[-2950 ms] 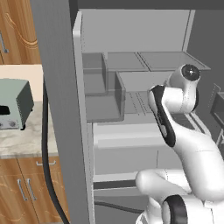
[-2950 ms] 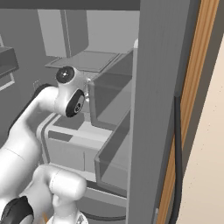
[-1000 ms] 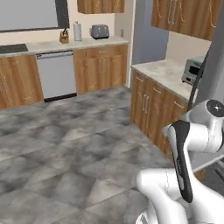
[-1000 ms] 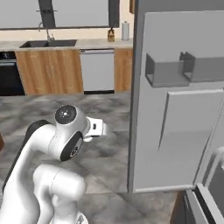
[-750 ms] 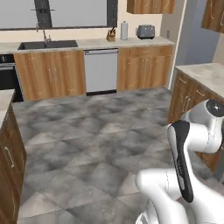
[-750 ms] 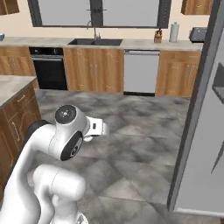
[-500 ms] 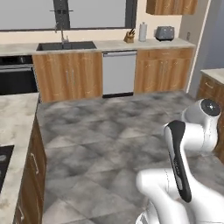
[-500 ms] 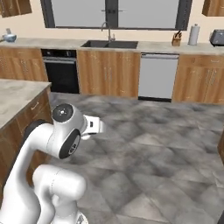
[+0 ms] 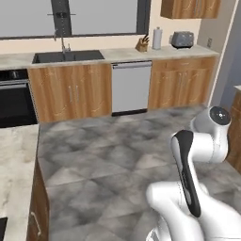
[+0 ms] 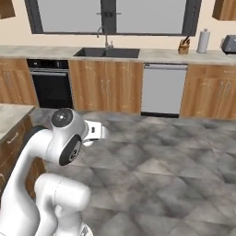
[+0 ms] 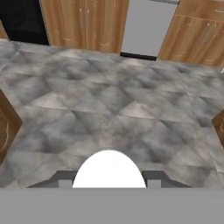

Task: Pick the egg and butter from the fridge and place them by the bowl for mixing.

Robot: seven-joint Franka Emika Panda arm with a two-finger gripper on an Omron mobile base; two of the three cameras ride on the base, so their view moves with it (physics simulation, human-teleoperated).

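The end effector (image 11: 109, 183) is closed on the egg (image 11: 109, 170), which sits as a white dome between the two dark tips at 6 o'clock in the hand view. The jaws stand only part way in, because the egg's own width keeps them apart; that looks like a hold, not a pause over something. The arm is folded back close to its own body, the hand carried high and tucked in, which I take to be a travelling pose: a small round thing is safer kept near the base while the base drives than swung out on a long reach.

Beyond the egg lies open grey tiled floor (image 11: 109, 109), with nothing on it to steer around. At 9 o'clock in the left base view the edge of a pale stone worktop (image 9: 14, 160) comes in, over wooden cabinet fronts.

Farther off, at 12 o'clock, runs the back wall of the kitchen: a dark sink (image 10: 107, 52) under the window, a black oven (image 10: 51, 83) to its left, a grey dishwasher (image 10: 164, 88) to its right. On that far worktop, toward 1 o'clock, stand a knife block (image 10: 184, 46), a paper roll (image 10: 203, 41) and a toaster (image 9: 182, 39).

I'd judge the egg is half delivered; setting it down needs a slow descent, since it will roll.
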